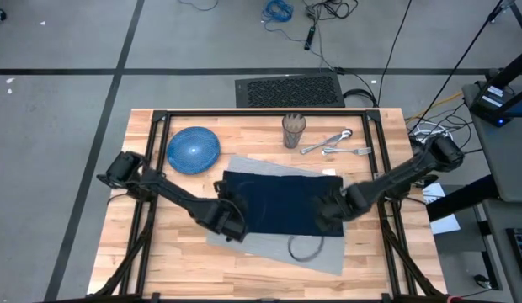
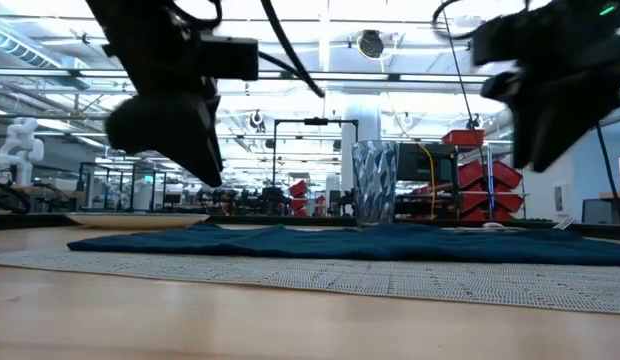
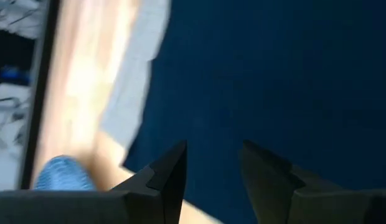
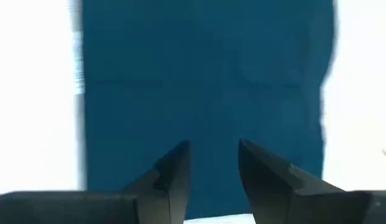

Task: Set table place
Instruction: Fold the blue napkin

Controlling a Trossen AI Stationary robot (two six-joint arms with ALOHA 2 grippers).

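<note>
The grey placemat (image 1: pixel 261 244) lies flat and slightly askew on the wooden table (image 1: pixel 160 261). A navy napkin (image 1: pixel 274 202) is spread flat on top of it. My left gripper (image 1: pixel 234 225) hovers open over the napkin's near left corner (image 3: pixel 274 74), its fingers (image 3: pixel 171 165) clear of the cloth. My right gripper (image 1: pixel 328 215) hovers open over the napkin's right part (image 4: pixel 205 81). In the low view both grippers (image 2: pixel 195 150) (image 2: pixel 540 130) hang well above the napkin (image 2: pixel 340 242) and the placemat (image 2: pixel 390 275).
A round blue plate (image 1: pixel 194 150) rests at the far left. A glass (image 1: pixel 293 130) stands at the far middle, with metal cutlery (image 1: pixel 332 143) to its right. A dark loop (image 1: pixel 307 248) of my right arm's cable hangs above the placemat's near part. Bare wood shows along the near edge.
</note>
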